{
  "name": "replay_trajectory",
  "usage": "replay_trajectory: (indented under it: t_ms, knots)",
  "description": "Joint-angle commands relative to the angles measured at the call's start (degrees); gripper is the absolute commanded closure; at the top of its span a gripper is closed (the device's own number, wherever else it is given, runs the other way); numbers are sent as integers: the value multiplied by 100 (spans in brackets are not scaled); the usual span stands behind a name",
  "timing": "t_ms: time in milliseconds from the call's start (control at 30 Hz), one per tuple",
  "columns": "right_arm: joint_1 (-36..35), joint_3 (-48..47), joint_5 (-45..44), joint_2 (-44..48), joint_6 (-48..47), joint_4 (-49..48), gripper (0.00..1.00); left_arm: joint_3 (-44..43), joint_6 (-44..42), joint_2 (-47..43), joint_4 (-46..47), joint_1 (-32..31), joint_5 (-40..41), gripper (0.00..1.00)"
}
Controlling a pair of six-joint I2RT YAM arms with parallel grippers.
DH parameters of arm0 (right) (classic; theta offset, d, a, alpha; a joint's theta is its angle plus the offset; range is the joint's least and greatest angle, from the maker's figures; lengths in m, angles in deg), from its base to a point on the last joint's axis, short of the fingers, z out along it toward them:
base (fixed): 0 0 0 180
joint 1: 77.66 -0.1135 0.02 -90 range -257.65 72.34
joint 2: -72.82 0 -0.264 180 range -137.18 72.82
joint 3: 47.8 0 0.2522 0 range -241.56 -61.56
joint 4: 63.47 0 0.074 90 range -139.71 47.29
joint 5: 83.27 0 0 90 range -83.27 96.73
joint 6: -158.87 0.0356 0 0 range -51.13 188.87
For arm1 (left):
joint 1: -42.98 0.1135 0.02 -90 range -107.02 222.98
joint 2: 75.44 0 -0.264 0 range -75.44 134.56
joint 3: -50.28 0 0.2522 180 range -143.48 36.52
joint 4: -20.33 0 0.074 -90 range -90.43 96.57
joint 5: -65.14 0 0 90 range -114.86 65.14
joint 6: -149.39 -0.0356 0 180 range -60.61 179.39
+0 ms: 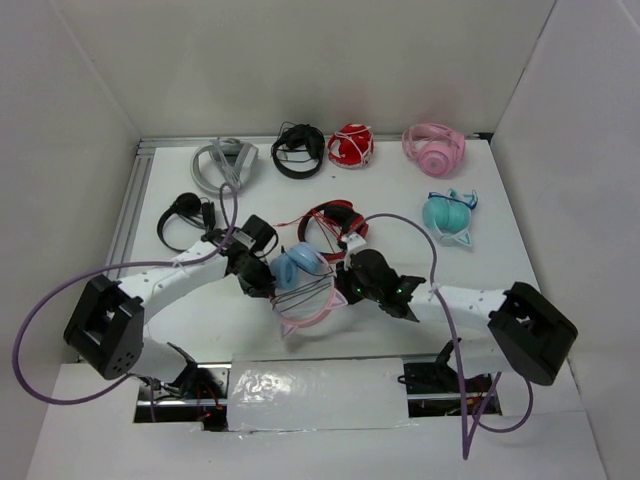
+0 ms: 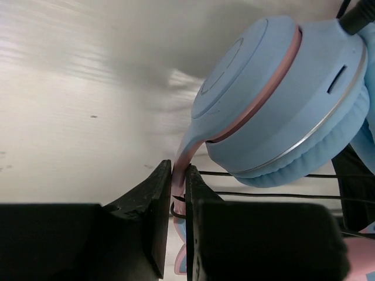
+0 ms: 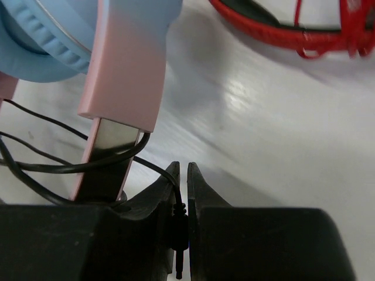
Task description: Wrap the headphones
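Observation:
The headphones [image 1: 300, 268], with light blue earcups and a pink cat-ear headband, are held up over the table's middle between both arms. A thin dark cable [image 1: 300, 297] runs in several strands across them. My left gripper [image 2: 179, 193] is shut on the pink headband [image 2: 186, 158] just below the blue earcup [image 2: 281, 93]. My right gripper [image 3: 182, 181] is shut on the cable's plug [image 3: 181, 234]; the cable [image 3: 70, 165] loops round the headband arm [image 3: 114, 140].
Other headphones lie around: red ones [image 1: 335, 222] just behind, teal cat-ear ones [image 1: 448, 218] at right, pink [image 1: 433, 148], red-white [image 1: 351, 146], black [image 1: 298, 150] and grey [image 1: 224, 163] along the back, black ones [image 1: 185, 217] at left. White walls enclose the table.

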Motion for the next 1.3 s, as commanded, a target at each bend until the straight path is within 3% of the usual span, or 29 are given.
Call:
replay_trajectory:
  t_ms: [0, 267, 567, 1000, 1267]
  knots:
    - [-48, -648, -693, -434, -335, 302, 99, 34, 47, -456, -980, 487, 1185, 100]
    - [-259, -2230, -630, -2043, -1038, 1020, 99, 421, -50, -1168, -1015, 962, 2143, 100]
    - [-268, -2926, -991, -2632, -1319, 1287, 95, 878, -604, -1652, -208, 1788, 1599, 100]
    - [-268, -3533, -1404, -3450, -1126, 1199, 92, 333, 301, -132, -1139, 1772, 1976, 100]
    - [-268, -3323, -1483, -3283, -758, 1401, 80, 166, 723, 317, -1525, 1543, 2170, 100]
